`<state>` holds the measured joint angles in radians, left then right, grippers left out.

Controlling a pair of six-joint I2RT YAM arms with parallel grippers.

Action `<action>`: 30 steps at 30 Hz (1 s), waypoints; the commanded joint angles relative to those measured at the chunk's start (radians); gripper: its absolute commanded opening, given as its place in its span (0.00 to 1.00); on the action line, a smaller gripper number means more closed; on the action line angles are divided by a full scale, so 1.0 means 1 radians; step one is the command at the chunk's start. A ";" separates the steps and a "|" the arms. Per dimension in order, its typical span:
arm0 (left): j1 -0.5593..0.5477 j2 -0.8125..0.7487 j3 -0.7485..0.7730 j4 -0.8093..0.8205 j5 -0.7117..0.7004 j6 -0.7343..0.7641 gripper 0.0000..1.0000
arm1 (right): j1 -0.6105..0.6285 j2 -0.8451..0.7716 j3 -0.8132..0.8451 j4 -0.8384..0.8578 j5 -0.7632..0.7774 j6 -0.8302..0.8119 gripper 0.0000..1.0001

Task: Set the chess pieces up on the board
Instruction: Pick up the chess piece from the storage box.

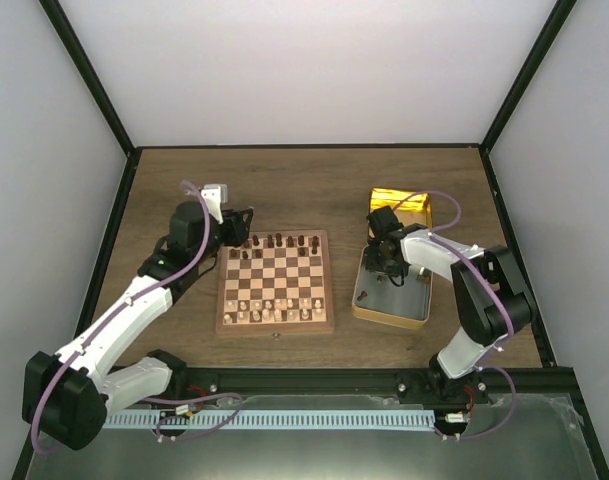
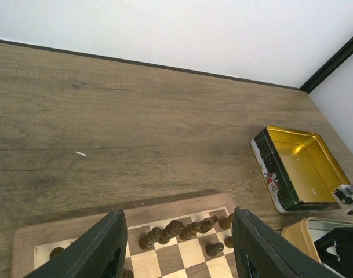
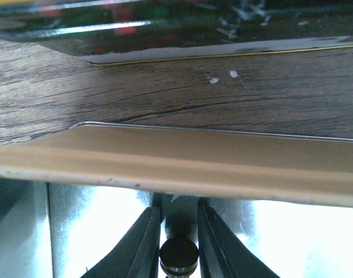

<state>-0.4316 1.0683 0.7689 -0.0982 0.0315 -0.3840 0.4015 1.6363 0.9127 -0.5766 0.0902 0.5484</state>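
Right wrist cam shows what the top view can't: right gripper (image 3: 177, 215) pinched on one dark piece (image 3: 178, 253), down in the shallow tin (image 3: 176, 165). From above, the other dark pieces (image 1: 281, 242) line the board (image 1: 274, 325) along its far rows. Left gripper (image 2: 179, 223) hangs over that edge, jaws wide apart. Gold tin (image 2: 269, 174) sits behind, shiny inside facing up.

The board (image 1: 275, 328) lies centrally near the table's (image 1: 314, 185) front edge, chess pieces (image 1: 279, 241) lining its far rows; a tray (image 1: 389, 320) holding several chess pieces (image 3: 178, 253) lies to its right, a tin (image 1: 416, 208) behind the tray.
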 commanded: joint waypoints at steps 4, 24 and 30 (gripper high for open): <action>0.001 -0.036 -0.020 0.016 0.030 -0.007 0.52 | 0.011 -0.002 -0.038 -0.022 -0.018 0.025 0.25; -0.009 0.010 -0.048 0.128 0.200 -0.064 0.56 | 0.025 -0.160 -0.094 0.117 -0.017 0.178 0.18; -0.081 0.089 -0.065 0.253 0.241 -0.105 0.56 | 0.025 -0.281 -0.137 0.179 -0.066 0.308 0.18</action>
<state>-0.4675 1.1141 0.7174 0.0307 0.2165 -0.4557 0.4168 1.4258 0.7891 -0.4564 0.0547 0.7406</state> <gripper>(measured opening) 0.560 0.181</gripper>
